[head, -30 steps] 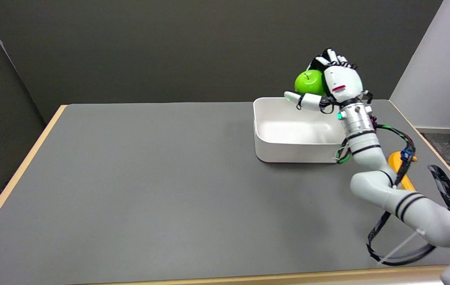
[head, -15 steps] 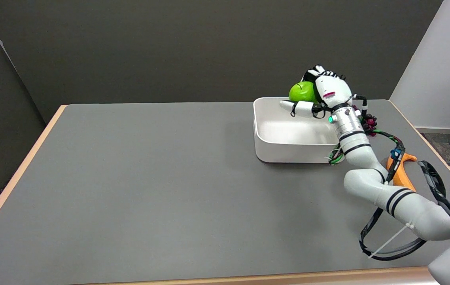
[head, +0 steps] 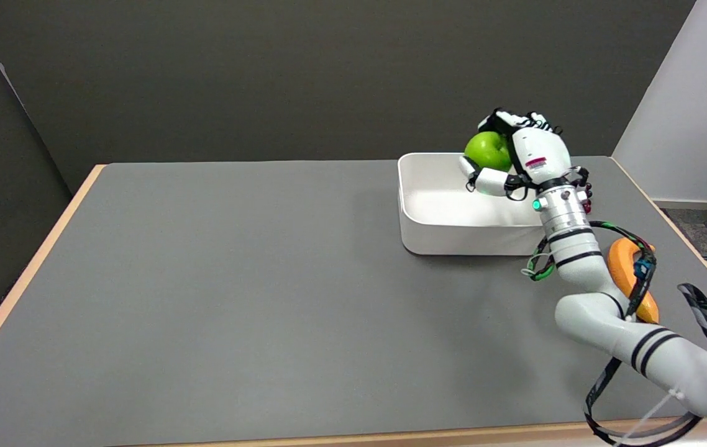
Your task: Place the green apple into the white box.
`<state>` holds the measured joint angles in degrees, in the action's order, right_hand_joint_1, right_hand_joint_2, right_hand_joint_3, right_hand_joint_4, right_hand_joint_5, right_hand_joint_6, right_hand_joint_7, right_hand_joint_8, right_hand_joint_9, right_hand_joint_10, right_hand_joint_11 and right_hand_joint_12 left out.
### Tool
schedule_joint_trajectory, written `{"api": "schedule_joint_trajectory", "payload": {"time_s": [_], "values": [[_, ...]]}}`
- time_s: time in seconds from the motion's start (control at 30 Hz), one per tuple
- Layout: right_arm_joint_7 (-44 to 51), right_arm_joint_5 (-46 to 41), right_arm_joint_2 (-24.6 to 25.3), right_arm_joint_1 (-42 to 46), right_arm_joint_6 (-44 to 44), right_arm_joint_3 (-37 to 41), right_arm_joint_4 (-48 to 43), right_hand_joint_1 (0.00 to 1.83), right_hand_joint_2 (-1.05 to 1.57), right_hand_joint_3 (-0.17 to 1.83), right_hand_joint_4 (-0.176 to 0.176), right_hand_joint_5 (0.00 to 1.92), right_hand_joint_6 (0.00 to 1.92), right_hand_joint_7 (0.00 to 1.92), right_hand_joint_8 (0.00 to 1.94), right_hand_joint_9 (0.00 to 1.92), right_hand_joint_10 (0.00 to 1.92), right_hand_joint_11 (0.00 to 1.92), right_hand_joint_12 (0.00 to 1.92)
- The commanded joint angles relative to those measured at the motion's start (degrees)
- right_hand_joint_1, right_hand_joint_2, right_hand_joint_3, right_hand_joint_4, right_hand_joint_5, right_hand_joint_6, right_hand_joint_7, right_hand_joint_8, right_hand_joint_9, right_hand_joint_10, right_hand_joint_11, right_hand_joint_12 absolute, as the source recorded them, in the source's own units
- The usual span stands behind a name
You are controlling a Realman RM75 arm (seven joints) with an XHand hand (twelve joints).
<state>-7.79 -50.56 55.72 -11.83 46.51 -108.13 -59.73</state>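
The green apple (head: 487, 151) is held in my right hand (head: 524, 152), fingers curled over its top and far side, thumb beneath it. Hand and apple hang over the right part of the white box (head: 440, 214), near its far rim, a little above the inside. The box is a shallow white rectangular tray at the table's far right, and what shows of its inside is bare. My wrist and forearm cross its right near corner and hide it.
An orange object (head: 630, 276) lies on the grey table (head: 235, 279) right of the box, partly behind my forearm and its black cables. The table's right edge runs close by it.
The hand with the apple came down from well above the box's far rim to just over its inside. It first shifted left, then back right. The forearm swung along.
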Motion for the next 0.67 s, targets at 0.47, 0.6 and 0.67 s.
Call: {"api": "schedule_joint_trajectory", "payload": {"time_s": [0.47, 0.6, 0.67], "values": [[-0.2, -1.9, -2.6, 6.3, 0.8, 2.3, -12.9, 0.34, 0.55, 0.89, 0.095, 0.14, 0.45, 0.01, 0.13, 0.00, 0.24, 0.00, 0.82], [-0.2, -1.3, -3.2, 8.3, 7.6, 2.2, -19.5, 0.36, 0.54, 0.92, 0.070, 0.07, 0.42, 0.01, 0.07, 0.00, 0.11, 0.00, 0.72], [0.4, -0.8, -4.1, 9.6, 12.4, 1.9, -22.6, 0.34, 0.53, 0.92, 0.063, 0.06, 0.40, 0.00, 0.08, 0.00, 0.12, 0.00, 0.71]]}}
